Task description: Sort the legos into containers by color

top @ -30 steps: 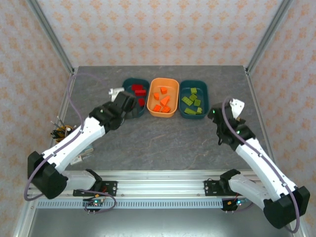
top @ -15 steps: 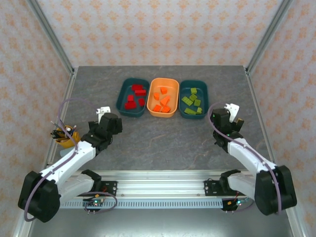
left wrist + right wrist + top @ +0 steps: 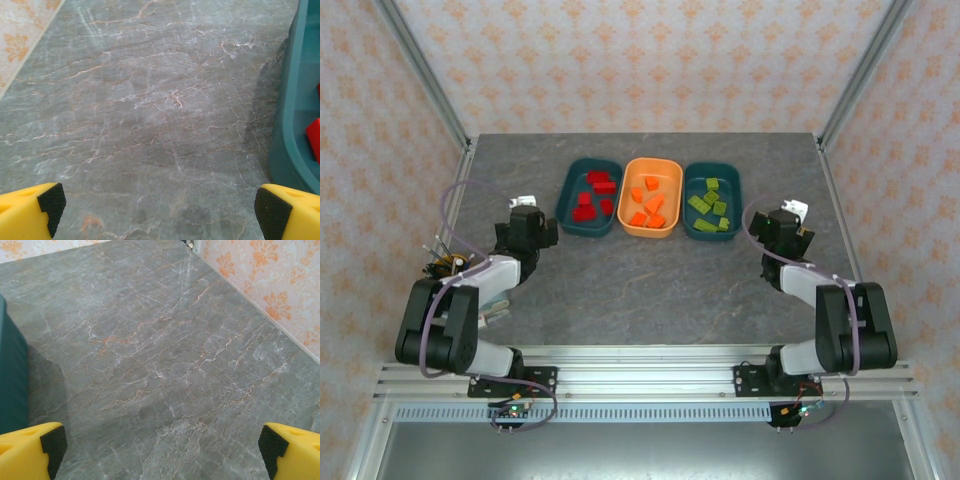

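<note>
- Top external: three trays stand in a row at mid-table, close together. The left tray (image 3: 563, 205), teal, holds the red legos (image 3: 584, 211). The orange tray (image 3: 670, 190) holds the orange legos (image 3: 655, 203). The right tray (image 3: 732, 190), teal, holds the green legos (image 3: 699, 203).
- No loose brick shows on the table (image 3: 650, 290). Judgement: the sort looks complete.
- Left gripper (image 3: 525, 205) sits near the left tray's outer side and right gripper (image 3: 790, 210) near the right tray's outer side. Both arms are folded low by their bases.
- Left wrist: jaws wide, nothing between them. Bare stone lies ahead, with the tray wall and one red brick at the right edge.
- Right wrist: jaws wide and empty, with a teal wall at the left edge.
- Risk: each gripper's inner finger lies near a tray wall, so an inward swing could shove that tray into the orange one and mix colours.
- Risk: the trays are shallow, so a knock could hop bricks over the rim.
- Risk: the cable loop (image 3: 455, 200) on the left arm stands proud and could snag when the arm extends.
</note>
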You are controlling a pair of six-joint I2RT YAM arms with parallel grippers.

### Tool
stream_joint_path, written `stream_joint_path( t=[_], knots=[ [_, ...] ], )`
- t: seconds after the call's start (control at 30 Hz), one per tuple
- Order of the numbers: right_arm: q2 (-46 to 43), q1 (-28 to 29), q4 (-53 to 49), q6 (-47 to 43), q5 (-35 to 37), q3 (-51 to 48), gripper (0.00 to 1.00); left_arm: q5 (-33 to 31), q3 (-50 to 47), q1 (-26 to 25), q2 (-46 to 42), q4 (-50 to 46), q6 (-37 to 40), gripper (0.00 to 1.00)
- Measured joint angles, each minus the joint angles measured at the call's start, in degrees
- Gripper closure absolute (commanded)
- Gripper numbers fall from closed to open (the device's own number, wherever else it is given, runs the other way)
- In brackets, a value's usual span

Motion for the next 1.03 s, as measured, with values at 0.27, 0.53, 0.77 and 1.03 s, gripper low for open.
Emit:
stream_joint_path(
  t=[0.27,0.53,0.77,1.03],
  knots=[
    [4.85,-1.38,13.4,-0.22,-4.79,-5.01,0.01,2.95,-6.8,1.75,2.67,16.9,1.01,0.0],
    [6.16,-1.01,16.94,-1.11,-5.81,-5.79,0.01,1.64,-11.08,1.75,3.5,25.35,0.94,0.0],
    [6.16,0.09,17.07,-1.95,-5.62,-5.77,0.01,1.44,-11.08,1.7,3.52,26.86,0.96,0.0],
    [6.27,0.09,17.05,-2.8,-6.6,-5.53,0.01,1.36,-11.08,1.7,3.52,26.88,0.96,0.0]
  ],
)
